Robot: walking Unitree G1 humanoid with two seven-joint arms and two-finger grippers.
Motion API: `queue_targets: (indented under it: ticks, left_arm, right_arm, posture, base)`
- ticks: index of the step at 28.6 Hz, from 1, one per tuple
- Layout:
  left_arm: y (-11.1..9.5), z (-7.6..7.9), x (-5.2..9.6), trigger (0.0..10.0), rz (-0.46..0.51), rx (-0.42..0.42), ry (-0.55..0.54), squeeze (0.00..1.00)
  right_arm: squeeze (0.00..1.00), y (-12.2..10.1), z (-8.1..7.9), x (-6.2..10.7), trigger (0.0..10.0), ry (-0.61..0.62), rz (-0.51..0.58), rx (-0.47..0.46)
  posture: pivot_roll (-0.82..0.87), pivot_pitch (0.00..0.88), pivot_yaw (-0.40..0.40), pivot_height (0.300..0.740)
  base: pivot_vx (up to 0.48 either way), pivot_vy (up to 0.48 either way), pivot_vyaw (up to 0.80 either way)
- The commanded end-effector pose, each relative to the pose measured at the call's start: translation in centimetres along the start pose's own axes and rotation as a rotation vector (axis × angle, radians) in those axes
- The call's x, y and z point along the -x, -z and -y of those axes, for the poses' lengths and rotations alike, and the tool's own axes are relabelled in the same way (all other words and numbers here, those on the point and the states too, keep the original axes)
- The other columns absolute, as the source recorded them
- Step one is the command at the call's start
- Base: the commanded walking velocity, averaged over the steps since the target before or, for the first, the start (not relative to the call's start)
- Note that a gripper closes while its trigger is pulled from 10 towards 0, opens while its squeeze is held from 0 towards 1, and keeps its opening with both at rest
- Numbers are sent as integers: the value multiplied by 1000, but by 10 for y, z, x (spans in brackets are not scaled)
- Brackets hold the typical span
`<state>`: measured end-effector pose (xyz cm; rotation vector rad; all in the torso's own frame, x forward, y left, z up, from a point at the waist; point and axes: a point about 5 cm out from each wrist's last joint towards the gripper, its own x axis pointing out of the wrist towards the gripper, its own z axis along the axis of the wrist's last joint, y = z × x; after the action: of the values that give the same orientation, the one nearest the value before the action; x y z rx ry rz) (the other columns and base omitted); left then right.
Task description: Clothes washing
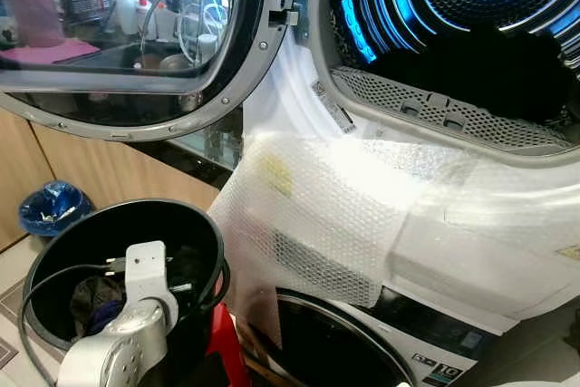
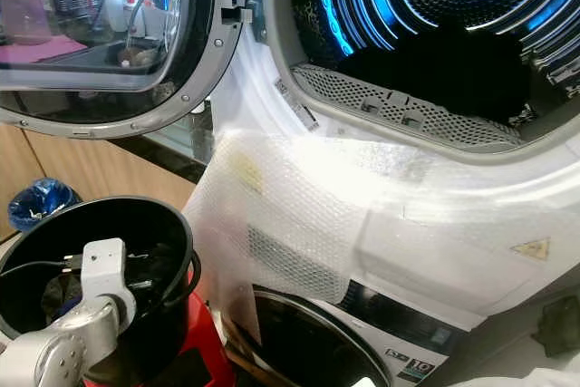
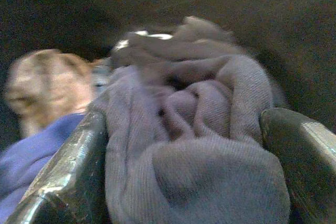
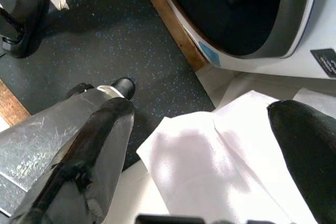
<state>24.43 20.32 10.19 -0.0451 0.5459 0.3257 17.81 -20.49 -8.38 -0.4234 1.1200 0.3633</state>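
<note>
The left arm [image 1: 127,333] is reached down into the black bucket [image 1: 54,260], which stands on a red stool below the open upper drum [image 1: 471,52] of the stacked machines. In the left wrist view the left gripper [image 3: 189,182] is seen with its two fingers [image 3: 68,171] spread to either side of a bunched grey garment [image 3: 199,145] — the cloth fills the gap between them, but a firm pinch is not yet shown. Beside it lie a blue piece [image 3: 31,150] and a tan mottled piece [image 3: 42,87], both blurred.

The step in hand is judged to be the taking of laundry from the bucket for loading into the drum. For a good grasp, the fingers should be pressed well into the bulk of the grey garment rather than onto a loose fold, so that it is not shed on the way up. The lift should be made straight up until the bucket rim is cleared, since trailing cloth or the black cable [image 1: 27,314] draped over the rim could be snagged. The swung-open door [image 1: 136,33] and the bubble wrap [image 1: 317,215] hanging over the machine front should be passed clear of — the garment is best carried over the perforated sill [image 1: 453,111] and let go deep inside.

The right gripper [image 4: 210,145] hangs idle with its fingers spread apart, over white sheeting [image 4: 220,166] and dark flooring by the lower machine's door [image 4: 236,9].
</note>
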Motion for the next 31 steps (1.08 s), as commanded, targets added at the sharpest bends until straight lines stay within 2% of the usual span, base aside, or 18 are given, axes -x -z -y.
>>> queue_targets:
  ticks: [1, 4, 6, 9, 12, 15, 17, 18, 19, 20, 22, 23, 24, 25, 27, 28, 29, 31]
  left_arm:
    - [-8, -12, 4, 10000, 88, -70, -59, 0]
    - [-21, -27, 6, 10000, 180, -172, -109, 0]
    - [-23, -36, 3, 10000, 171, -242, -111, 0]
    - [-22, -39, 2, 10000, 156, -260, -106, 0]
    - [-16, -39, -2, 10000, 122, -372, -66, 0]
    - [-20, -31, -3, 10000, 155, -337, -33, 0]
    - [-26, -21, -2, 10000, 187, -301, 44, 0]
    - [-30, -8, 1, 10000, 203, -313, 170, 0]
    - [-32, -5, 3, 10000, 218, -326, 204, 0]
    - [-36, -4, 7, 10000, 244, -389, 260, 0]
    - [-36, -3, 9, 10000, 244, -434, 303, 0]
    - [-38, -4, 11, 10000, 255, -473, 327, 0]
    - [-40, -9, 16, 10000, 271, -550, 400, 0]
    - [-40, -9, 16, 10000, 271, -550, 400, 0]
    - [-43, -18, 20, 10000, 288, -640, 455, 0]
    - [-44, -28, 24, 10000, 275, -715, 504, 0]
    - [-44, -28, 24, 10000, 275, -715, 504, 0]
    - [-42, -41, 30, 10000, 241, -833, 591, 0]
  right_arm:
    - [0, 2, 3, 1, 10000, 5, -5, -18]
    - [0, 1, 2, 0, 10000, -1, -6, -15]
    - [0, 0, 1, 0, 10000, -8, -4, -4]
    - [0, 0, 0, 0, 10000, -9, -3, -5]
    - [0, -2, -2, 0, 10000, -12, 7, 8]
    - [0, -2, -2, -1, 10000, -10, 11, 7]
    - [0, -2, -2, -1, 10000, -10, 11, 9]
    - [0, -2, -2, -1, 10000, -9, 11, 10]
    - [0, -2, -2, -1, 10000, -9, 10, 10]
    - [0, -1, -3, -1, 10000, -10, 9, 10]
    - [0, -1, -3, -1, 10000, -10, 8, 10]
    - [0, -1, -3, -1, 10000, -10, 7, 9]
    - [0, 0, -3, -1, 10000, -12, 6, 7]
    - [0, 0, -3, -1, 10000, -12, 6, 7]
    - [0, 0, -3, -1, 10000, -13, 4, 5]
    - [0, 0, -3, -1, 10000, -14, 1, 3]
    - [0, 0, -3, -1, 10000, -14, 1, 3]
    - [0, 0, -3, -1, 10000, -14, -1, 2]
  posture:
    - [51, 0, -121, 740]
    - [64, 0, -120, 740]
    - [71, 0, -117, 740]
    - [79, 0, -111, 740]
    - [74, 0, -102, 740]
    - [71, 0, -100, 740]
    - [71, 0, -100, 740]
    - [69, 0, -99, 740]
    - [69, 0, -99, 740]
    - [67, 0, -97, 740]
    - [67, 0, -97, 740]
    - [67, 0, -97, 740]
    - [70, 0, -97, 740]
    - [70, 0, -97, 740]
    - [70, 0, -97, 740]
    - [73, 0, -97, 740]
    - [73, 0, -97, 740]
    - [74, 0, -97, 740]
  base:
    - [0, 0, 0]
    - [0, 0, 0]
    - [0, 0, 0]
    - [0, 0, 0]
    - [0, 0, 0]
    - [0, 0, 0]
    - [0, 0, 0]
    - [0, 0, 0]
    - [0, 0, 0]
    - [0, 0, 0]
    - [0, 0, 0]
    - [0, 0, 0]
    - [0, 0, 0]
    - [0, 0, 0]
    - [0, 0, 0]
    - [0, 0, 0]
    - [0, 0, 0]
    - [0, 0, 0]
